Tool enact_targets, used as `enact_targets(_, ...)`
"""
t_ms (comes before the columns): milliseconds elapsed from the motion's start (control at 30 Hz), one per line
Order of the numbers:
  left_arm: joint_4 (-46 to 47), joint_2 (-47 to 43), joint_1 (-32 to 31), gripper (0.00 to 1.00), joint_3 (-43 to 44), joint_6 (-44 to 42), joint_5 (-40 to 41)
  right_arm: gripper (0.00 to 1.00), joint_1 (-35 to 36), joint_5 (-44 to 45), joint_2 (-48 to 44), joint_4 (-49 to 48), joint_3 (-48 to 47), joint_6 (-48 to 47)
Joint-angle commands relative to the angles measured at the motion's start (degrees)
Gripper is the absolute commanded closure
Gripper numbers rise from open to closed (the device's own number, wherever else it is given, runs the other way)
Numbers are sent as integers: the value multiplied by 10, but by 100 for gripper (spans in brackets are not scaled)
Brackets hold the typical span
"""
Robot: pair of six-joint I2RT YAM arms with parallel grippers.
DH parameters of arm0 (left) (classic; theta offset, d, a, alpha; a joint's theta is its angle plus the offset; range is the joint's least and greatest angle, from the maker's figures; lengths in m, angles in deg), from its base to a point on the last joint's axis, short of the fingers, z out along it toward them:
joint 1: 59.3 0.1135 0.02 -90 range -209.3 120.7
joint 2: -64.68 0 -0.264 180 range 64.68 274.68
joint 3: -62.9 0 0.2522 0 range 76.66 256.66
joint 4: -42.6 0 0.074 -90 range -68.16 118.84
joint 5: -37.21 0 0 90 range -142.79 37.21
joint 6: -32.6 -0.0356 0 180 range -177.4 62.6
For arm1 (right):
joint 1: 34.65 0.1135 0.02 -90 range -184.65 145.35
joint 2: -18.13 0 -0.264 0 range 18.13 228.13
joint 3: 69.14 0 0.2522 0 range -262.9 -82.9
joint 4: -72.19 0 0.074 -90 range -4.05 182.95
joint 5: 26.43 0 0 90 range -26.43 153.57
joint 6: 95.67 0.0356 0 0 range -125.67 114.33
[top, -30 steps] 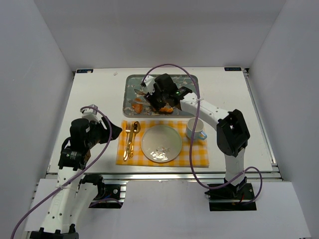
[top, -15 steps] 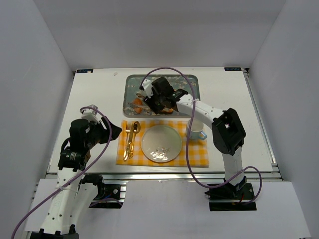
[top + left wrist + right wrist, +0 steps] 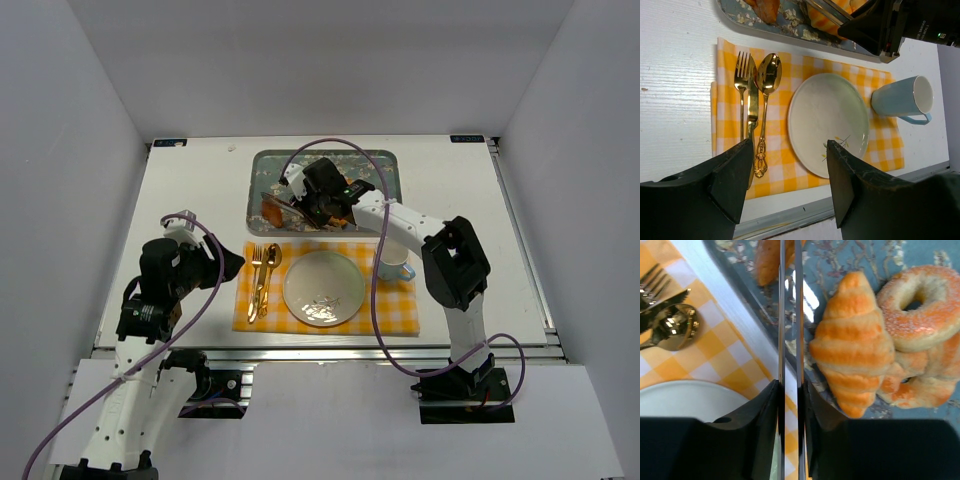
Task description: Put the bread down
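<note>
Hanging over the tray (image 3: 385, 170) in the top view, the right hand (image 3: 282, 198) sits beside the bread (image 3: 270, 211) at its left end; the left wrist view shows the left hand (image 3: 788, 150) wide, empty; the right wrist view, that right hand drawn nearly closed on a pair of metal tongs.

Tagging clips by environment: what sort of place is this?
Probably a lab robot cell dressed as a breakfast table: bare white walls box in a white table, and a checked placemat holds a plate, gold cutlery and a mug, with a pastry tray behind.
</note>
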Motion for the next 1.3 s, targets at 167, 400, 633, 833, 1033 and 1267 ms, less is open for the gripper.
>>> enact_targets(167, 2, 8, 2, 30, 13, -9, 4, 82, 0, -51, -29, -7, -3, -1)
enact_targets(400, -2, 8, 2, 30, 16, -11, 5, 87, -10, -74, -61, -18, 4, 10)
enact_targets(633, -6, 2, 2, 30, 18, -10, 7, 87, -14, -77, -76, -22, 7, 14)
enact_targets(833, -11, -5, 2, 30, 19, -9, 9, 82, -15, -59, -67, -23, 16, 10)
enact_targets(1033, -21, -10, 2, 30, 21, -9, 14, 71, -15, -47, -56, -17, 31, 1)
enact_targets(1267, -16, -8, 2, 30, 16, -9, 11, 53, -15, -43, -63, -22, 47, -1)
